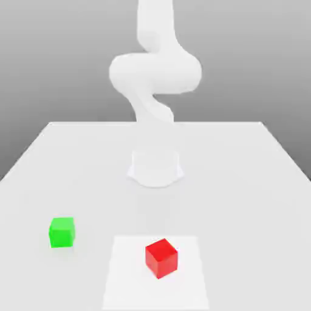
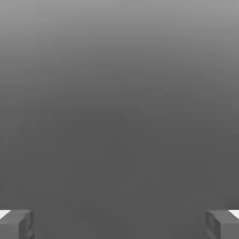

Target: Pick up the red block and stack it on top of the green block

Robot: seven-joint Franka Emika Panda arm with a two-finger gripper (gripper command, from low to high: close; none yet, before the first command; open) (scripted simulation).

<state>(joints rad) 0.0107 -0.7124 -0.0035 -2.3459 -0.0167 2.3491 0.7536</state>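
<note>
Holding the gripper point(image 2: 119, 225) released, with its two grey fingers point(image 2: 16, 225) standing far apart at opposite edges of the hand view and clasping nothing between them. Facing a plain grey backdrop, darker close to the fingertips and paler farther out from them. Leaving the red block point(image 1: 161, 257) sitting on the table point(image 1: 255, 182), well apart from the hand and untouched by either finger, upright and flat on a paler square patch point(image 1: 127, 279) of the tabletop, turned so that one vertical edge is pointing toward the exterior camera. Leaving the green block point(image 1: 61, 232) likewise sitting flat on the table, equally clear of the fingers, off the pale patch, toward the exterior view's left of the red block and a little nearer the arm's base point(image 1: 155, 169), the two blocks lying apart and not touching. Not yet lifting or stacking anything: both blocks resting directly on the tabletop, neither one on the other. Raising the white arm point(image 1: 155, 73) from its round base near the middle of the table, bending it once toward the exterior view's left and back again, and running it up to the top edge of the exterior view, high above both blocks. Not showing how far above the blocks the hand itself is hanging.
</note>
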